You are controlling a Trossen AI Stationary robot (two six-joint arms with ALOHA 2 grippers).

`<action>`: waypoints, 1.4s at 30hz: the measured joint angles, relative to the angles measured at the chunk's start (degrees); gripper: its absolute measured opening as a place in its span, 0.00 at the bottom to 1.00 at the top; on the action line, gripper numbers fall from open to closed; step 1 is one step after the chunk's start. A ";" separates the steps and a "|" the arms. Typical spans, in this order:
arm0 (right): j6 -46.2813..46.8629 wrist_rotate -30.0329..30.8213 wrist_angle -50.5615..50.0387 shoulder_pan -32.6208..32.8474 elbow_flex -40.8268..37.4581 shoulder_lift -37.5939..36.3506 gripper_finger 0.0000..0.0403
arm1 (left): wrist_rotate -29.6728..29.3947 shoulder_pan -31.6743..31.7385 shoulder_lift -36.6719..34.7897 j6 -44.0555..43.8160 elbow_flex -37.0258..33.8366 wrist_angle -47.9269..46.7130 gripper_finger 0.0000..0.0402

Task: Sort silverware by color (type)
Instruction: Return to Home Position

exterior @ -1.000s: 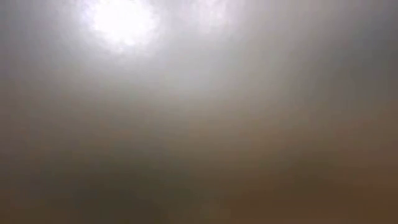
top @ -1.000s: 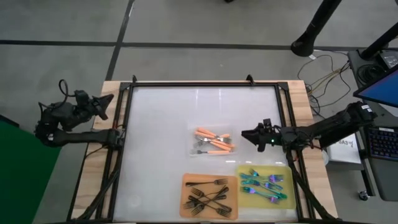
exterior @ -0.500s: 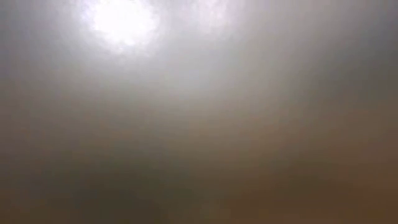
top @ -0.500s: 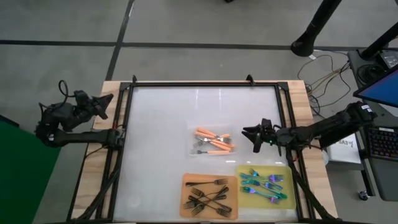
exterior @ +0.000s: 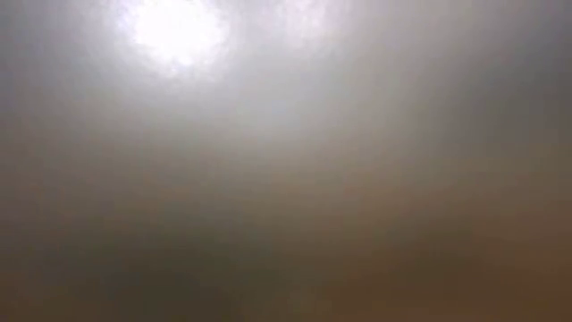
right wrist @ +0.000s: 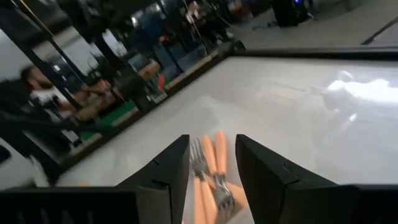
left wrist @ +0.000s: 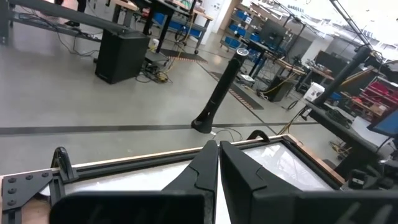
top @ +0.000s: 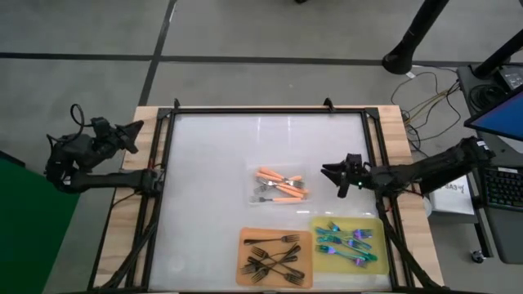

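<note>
Orange-handled silver forks lie in a heap near the middle of the white table. Black forks lie on an orange mat at the near edge. Iridescent forks lie on a yellow mat to its right. My right gripper is open, level, just right of the orange-handled forks and pointing at them, with nothing between its fingers. My left gripper is shut and stays off the table's left edge, its fingers together.
A black frame runs around the table top. The table's far part and left third are bare white surface. Cables and a keyboard lie off the right side.
My right gripper has rolled a little about its own pointing line while staying open just right of the orange-handled forks. The forks and mats have not moved.
</note>
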 joint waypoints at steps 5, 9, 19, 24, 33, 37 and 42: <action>0.00 0.01 -3.31 -0.21 -0.25 -7.92 0.30 | 0.00 0.00 0.00 -0.01 0.00 0.04 0.00; 0.01 0.01 -5.01 -0.87 -0.27 -12.01 0.30 | 0.02 0.00 0.00 -0.01 0.00 0.13 0.00; 0.01 0.01 -8.90 -5.53 -0.29 -21.19 0.30 | 0.04 0.00 0.00 0.06 0.00 0.61 0.00; 0.00 0.04 -11.20 -7.97 -0.29 -25.39 0.30 | 0.04 0.00 0.00 0.14 0.00 0.63 0.00; 0.01 -0.03 -12.31 -10.66 -0.31 -30.41 0.30 | 0.40 -0.44 -0.70 0.21 -0.06 0.77 0.00; 0.01 -0.03 -12.43 -11.32 -0.31 -30.41 0.30 | 0.46 -0.44 -0.70 0.21 -0.79 1.38 0.00; 0.01 -0.08 -12.43 -12.40 -0.31 -30.41 0.30 | 0.42 -0.39 -0.70 0.19 -3.09 4.66 0.00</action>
